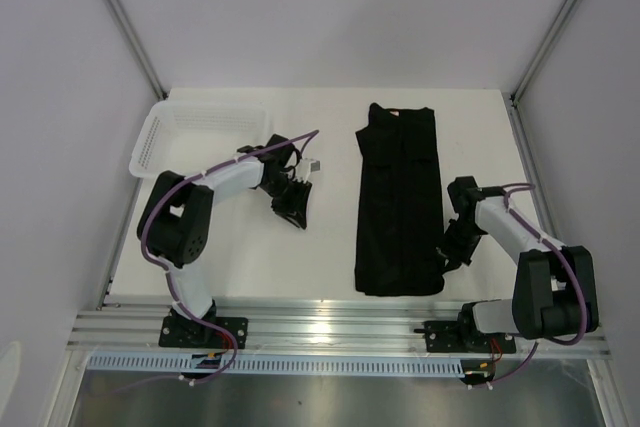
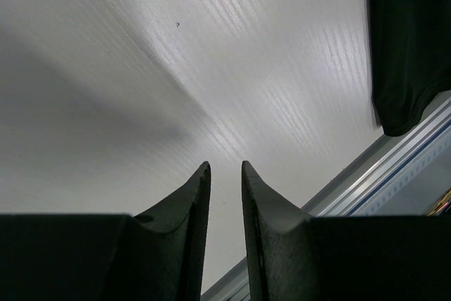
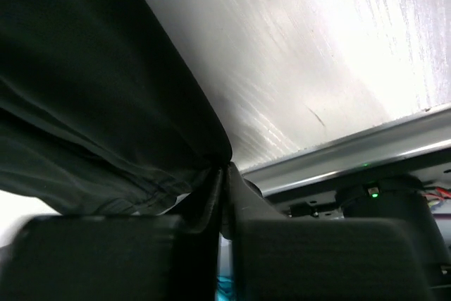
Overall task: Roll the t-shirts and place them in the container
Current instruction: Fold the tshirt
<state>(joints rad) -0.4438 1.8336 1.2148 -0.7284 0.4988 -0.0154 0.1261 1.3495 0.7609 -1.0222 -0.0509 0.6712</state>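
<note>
**A:** What takes up the most room?

**B:** The white counter (image 1: 330,147). Right of centre on it lies the black t-shirt (image 1: 398,202), folded into a long narrow strip running top to bottom (its lower end stops just short of the metal rail (image 1: 330,322)).

**A:** And at upper left?

**B:** A white mesh basket (image 1: 200,132), sitting at the counter's far corner.

**A:** The tools?

**B:** The right tool (image 3: 224,168) is pinched together on the t-shirt's lower right edge. The left tool (image 2: 225,168) hovers between basket and shirt, its fingers a narrow gap apart, with bare counter showing between them.
</note>
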